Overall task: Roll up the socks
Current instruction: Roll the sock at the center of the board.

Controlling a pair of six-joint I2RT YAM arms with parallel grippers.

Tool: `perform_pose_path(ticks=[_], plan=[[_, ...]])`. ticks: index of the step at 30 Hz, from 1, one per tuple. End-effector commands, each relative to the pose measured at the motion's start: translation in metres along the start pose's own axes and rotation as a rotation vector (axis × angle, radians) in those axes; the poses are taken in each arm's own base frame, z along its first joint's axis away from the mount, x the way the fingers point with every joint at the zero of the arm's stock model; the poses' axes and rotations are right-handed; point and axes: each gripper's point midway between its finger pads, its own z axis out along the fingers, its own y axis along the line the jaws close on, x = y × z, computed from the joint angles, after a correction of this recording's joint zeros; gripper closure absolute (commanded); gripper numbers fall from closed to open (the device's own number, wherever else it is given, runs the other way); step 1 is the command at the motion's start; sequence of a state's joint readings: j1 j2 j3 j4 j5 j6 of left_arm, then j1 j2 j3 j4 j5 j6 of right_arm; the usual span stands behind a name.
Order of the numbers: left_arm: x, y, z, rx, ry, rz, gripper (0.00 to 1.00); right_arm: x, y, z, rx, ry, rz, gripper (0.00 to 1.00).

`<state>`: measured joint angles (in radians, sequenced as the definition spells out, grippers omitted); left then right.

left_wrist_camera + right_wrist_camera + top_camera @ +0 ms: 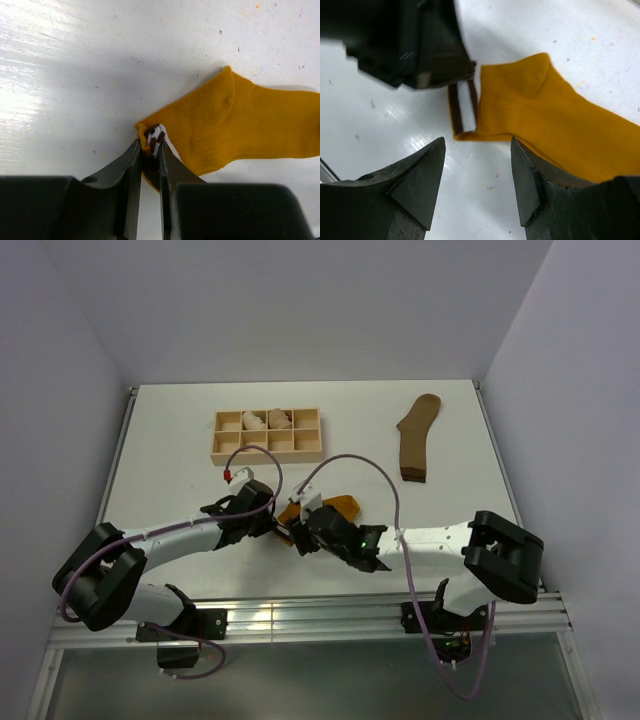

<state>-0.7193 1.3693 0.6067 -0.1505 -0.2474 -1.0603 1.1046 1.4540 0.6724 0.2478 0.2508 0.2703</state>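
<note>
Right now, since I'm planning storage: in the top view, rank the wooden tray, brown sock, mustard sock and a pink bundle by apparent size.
1. wooden tray
2. brown sock
3. mustard sock, mostly covered, so its rank is unsure
4. pink bundle

Reaching inward from both sides, wrists close together. Pinching the striped cuff of the mustard-orange fabric sock [240,125] in the left hand [150,145]; holding the right hand [477,147] spread wide just beside.
</note>
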Motion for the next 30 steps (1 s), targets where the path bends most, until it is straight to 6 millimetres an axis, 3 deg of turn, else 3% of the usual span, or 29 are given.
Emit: perform_pose_path(ticks=[1,7,8,15,25,30], plan=[[-0.007,0.002,-0.003,-0.028,-0.007,0.051,0.96,-0.005,-0.002,0.000,0.124,-0.067,-0.206,0.38],[-0.004,0.003,-0.002,-0.018,0.022,0.070,0.95,-0.001,0.033,0.009,0.115,-0.115,-0.336,0.37],[-0.004,0.001,-0.003,-0.010,0.024,0.069,0.95,0.007,0.037,0.013,0.111,-0.099,-0.400,0.37],[-0.002,-0.004,-0.003,0.015,0.041,0.088,0.94,0.013,0.052,0.028,0.158,-0.111,-0.528,0.38],[0.000,-0.007,-0.003,0.026,0.060,0.098,0.94,0.024,0.051,0.048,0.212,-0.084,-0.644,0.39],[0.001,-0.008,-0.004,0.035,0.066,0.098,0.94,0.036,0.048,0.054,0.210,-0.056,-0.652,0.49]])
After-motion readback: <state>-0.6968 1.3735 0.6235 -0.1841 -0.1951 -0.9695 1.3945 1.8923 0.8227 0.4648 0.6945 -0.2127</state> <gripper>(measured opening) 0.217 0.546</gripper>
